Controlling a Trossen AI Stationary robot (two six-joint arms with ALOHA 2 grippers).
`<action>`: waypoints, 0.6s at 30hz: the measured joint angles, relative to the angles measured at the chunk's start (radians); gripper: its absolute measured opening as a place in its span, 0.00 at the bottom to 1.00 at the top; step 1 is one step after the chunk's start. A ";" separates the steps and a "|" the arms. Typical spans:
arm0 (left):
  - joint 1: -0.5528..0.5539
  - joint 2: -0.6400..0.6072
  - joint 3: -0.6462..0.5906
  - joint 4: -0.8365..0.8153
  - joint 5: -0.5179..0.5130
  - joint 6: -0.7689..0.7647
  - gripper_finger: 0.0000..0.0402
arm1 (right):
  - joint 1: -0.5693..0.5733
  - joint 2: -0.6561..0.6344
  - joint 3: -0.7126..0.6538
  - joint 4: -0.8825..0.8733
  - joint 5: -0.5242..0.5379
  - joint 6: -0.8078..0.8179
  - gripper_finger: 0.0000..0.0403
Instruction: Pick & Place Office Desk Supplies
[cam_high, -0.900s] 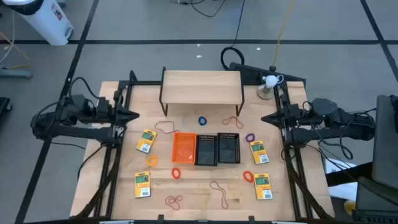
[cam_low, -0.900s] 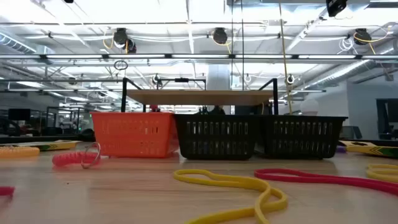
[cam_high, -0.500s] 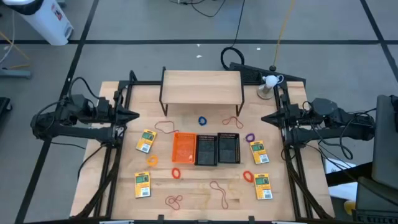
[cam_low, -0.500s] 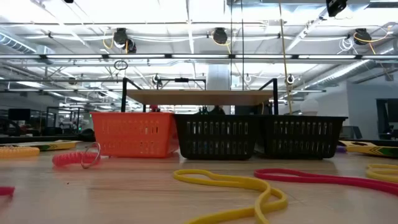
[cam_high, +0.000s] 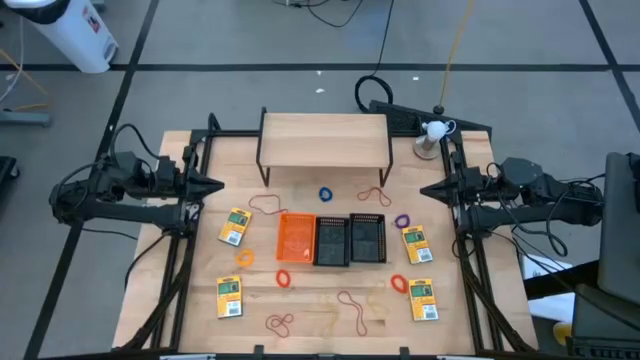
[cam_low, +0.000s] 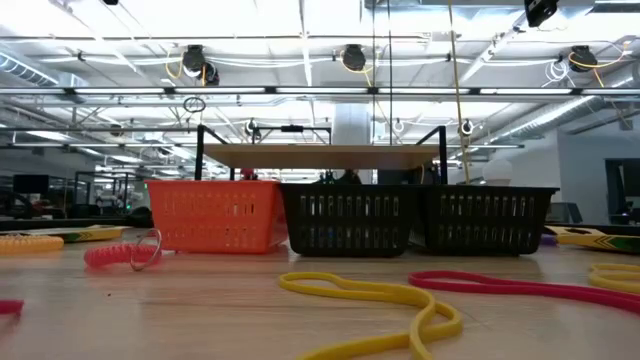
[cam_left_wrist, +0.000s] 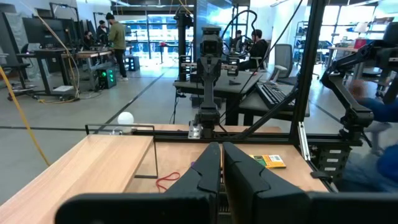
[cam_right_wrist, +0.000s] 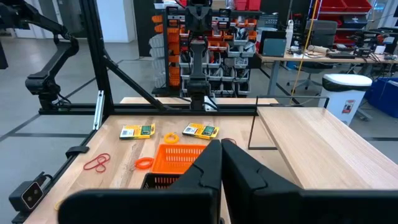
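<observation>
1. We compare with the earlier frames and find nothing changed: both arms stay parked, every item lies where it lay. We judge the task not yet begun.
2. Left gripper (cam_high: 214, 186) sits at the table's (cam_high: 470, 300) left edge, above the wood and well apart from the supplies; fingers closed to a narrow slit, holding nothing.
3. Left-side items: one pack (cam_high: 235, 226) near the orange bin, another pack (cam_high: 229, 297) nearer the front edge, an orange band (cam_high: 245, 258) between them, a red loop (cam_high: 264, 207) behind the orange bin, a red ring (cam_high: 283, 278) just in front of it, a red band (cam_high: 279, 322) near the front edge.
4. Orange bin (cam_high: 296, 238): leftmost of three touching in a row; we see nothing in it from above.
5. Middle black bin (cam_high: 332, 241): looks empty, though the dark mesh makes that hard to confirm.
6. Right black bin (cam_high: 367, 239): the same, nothing visible inside.
7. Shelf (cam_high: 325, 139) stands behind the bins, top bare; a blue band (cam_high: 325, 194) and a red band (cam_high: 375, 194) lie between shelf and bins.
8. A tan band (cam_high: 351, 310) lies in front of the bins.
9. Right-side items: purple band (cam_high: 402, 221), pack (cam_high: 416, 244), orange-red ring (cam_high: 399, 284), pack (cam_high: 422, 299).
10. Right gripper (cam_high: 428, 187) sits at the right edge, fingers fully closed, empty.
</observation>
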 joint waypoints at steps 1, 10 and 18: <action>0.000 0.000 0.000 0.000 0.000 0.000 0.05 | 0.000 0.000 0.000 0.000 0.000 0.000 0.00; 0.000 0.000 0.000 0.000 0.000 0.000 0.05 | 0.000 0.000 0.000 0.000 0.000 0.000 0.00; 0.000 0.000 0.000 0.000 0.000 0.000 0.05 | 0.000 0.003 0.000 0.038 0.000 0.000 0.00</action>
